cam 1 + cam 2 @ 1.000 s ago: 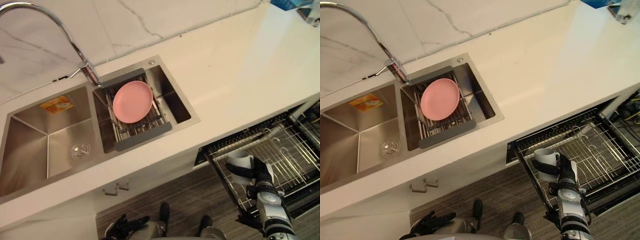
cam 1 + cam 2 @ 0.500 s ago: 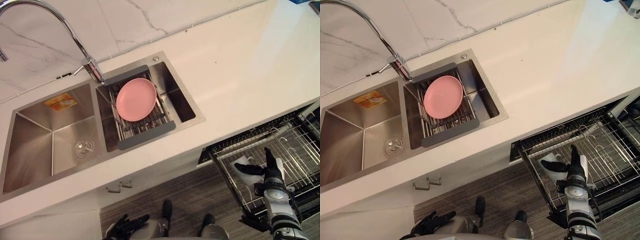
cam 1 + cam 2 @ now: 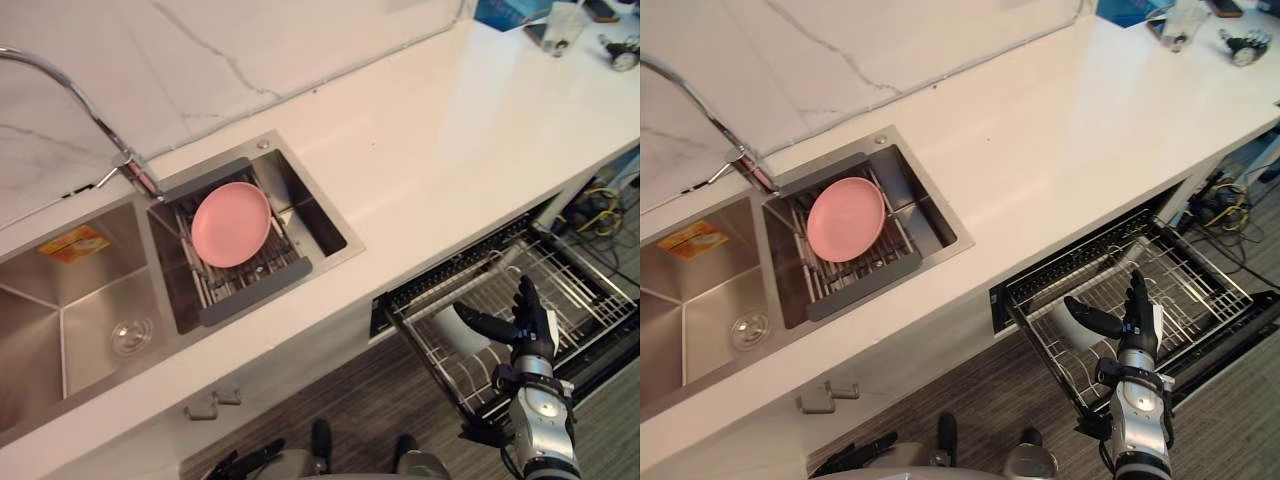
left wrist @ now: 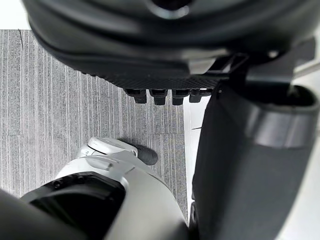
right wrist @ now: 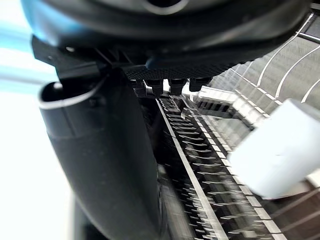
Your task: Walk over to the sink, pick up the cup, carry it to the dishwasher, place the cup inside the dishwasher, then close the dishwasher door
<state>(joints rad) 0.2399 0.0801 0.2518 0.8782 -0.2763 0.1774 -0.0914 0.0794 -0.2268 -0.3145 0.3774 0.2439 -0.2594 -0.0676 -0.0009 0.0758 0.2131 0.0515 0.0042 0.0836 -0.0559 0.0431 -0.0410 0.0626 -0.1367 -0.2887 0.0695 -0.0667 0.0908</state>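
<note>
Finds the cup (image 3: 461,332) lying at the left end of the dishwasher rack (image 3: 590,288), right robot hand (image 3: 528,325) spread empty beside it, left robot hand (image 3: 245,463) relaxed low; needs only to close the dishwasher

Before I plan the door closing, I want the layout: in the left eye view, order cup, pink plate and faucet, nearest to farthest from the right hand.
1. Cup, in the dishwasher rack beside the right hand.
2. Pink plate, left, over the sink.
3. Faucet, behind the sink, farthest left.
</note>
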